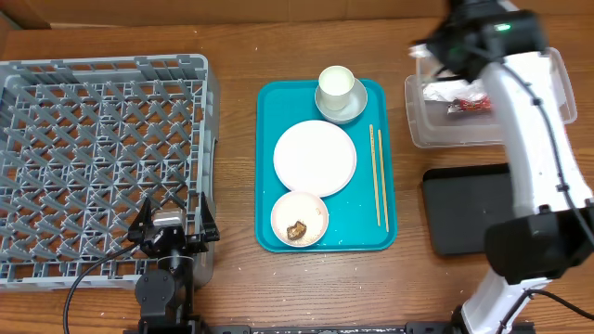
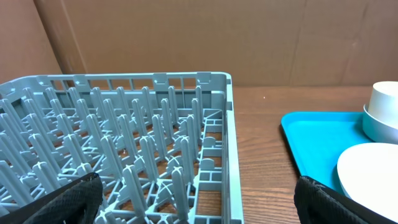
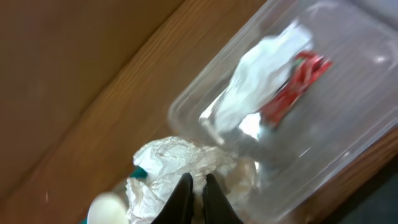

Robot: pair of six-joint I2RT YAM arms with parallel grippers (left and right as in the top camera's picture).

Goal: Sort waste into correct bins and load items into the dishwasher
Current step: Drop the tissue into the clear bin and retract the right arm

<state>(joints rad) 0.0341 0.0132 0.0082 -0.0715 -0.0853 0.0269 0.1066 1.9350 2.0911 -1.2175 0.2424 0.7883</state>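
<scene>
My right gripper (image 1: 434,46) (image 3: 196,186) is shut on crumpled white paper (image 3: 168,168), held over the left end of the clear tub (image 1: 416,125) (image 3: 348,130). The tub holds a red wrapper (image 1: 471,105) (image 3: 293,87) and more white paper (image 1: 443,91) (image 3: 258,84). The teal tray (image 1: 269,121) carries a round plate (image 1: 315,158), a cup (image 1: 335,83) in a bowl (image 1: 345,109), a second bowl (image 1: 299,215) with a brown scrap (image 1: 297,230), and chopsticks (image 1: 377,176). My left gripper (image 1: 172,227) (image 2: 199,208) is open and empty at the grey dish rack's (image 1: 102,70) (image 2: 155,79) near right corner.
The shallow black tray (image 1: 469,209) lies in front of the clear tub at the right. Brown cardboard walls run along the back of the wooden table. The right arm stretches over the black tray and the tub.
</scene>
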